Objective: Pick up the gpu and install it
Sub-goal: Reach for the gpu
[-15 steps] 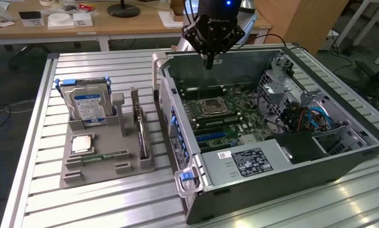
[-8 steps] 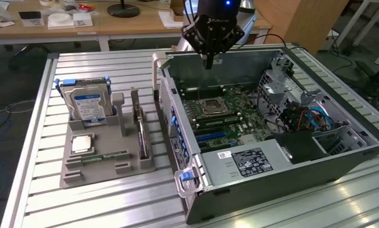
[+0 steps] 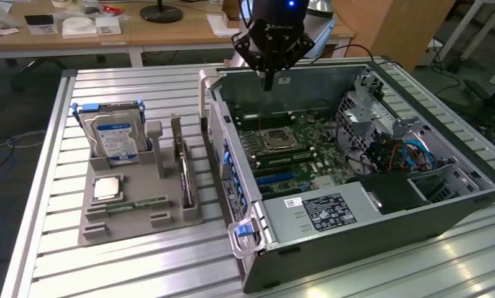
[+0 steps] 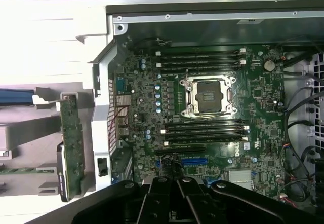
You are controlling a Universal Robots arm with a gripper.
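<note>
Arm [image 3: 282, 9] enters at top of exterior view, wrist vertical, tool pointing straight down. No tilt seen.

Gripper [image 3: 268, 79] hangs over the open computer case [image 3: 371, 233], by its far wall, toward the corner on the exterior view's left. Tips look clear of wall and board; no contact seen.

Jaws closed: fingers pressed together to a single point, nothing between them. Same in wrist view: gripper [image 4: 177, 186] w/ black fingers meeting, empty.

Below the tool in wrist view: motherboard [image 4: 263, 117] lying flat in the case, processor socket [image 4: 209, 96] roughly mid-board, long black memory slots on either side of it.

GPU [image 3: 185, 174] not yet picked up. Stands on edge in a slot of the grey holder [image 3: 140, 217] on the slatted metal table [image 3: 131, 87], just beside the case on the exterior view's left. Well apart from gripper. In wrist view the GPU [image 4: 72, 143] shows as a narrow strip w/ green-brown board face, outside the case wall, upright in holder.

Other items in same holder:
- hard drive [image 3: 115, 139], blue label, upright at far end
- processor chip [image 3: 108, 186], silver, flat
- memory stick [image 3: 135, 203], green, standing on its long edge nr front
</note>
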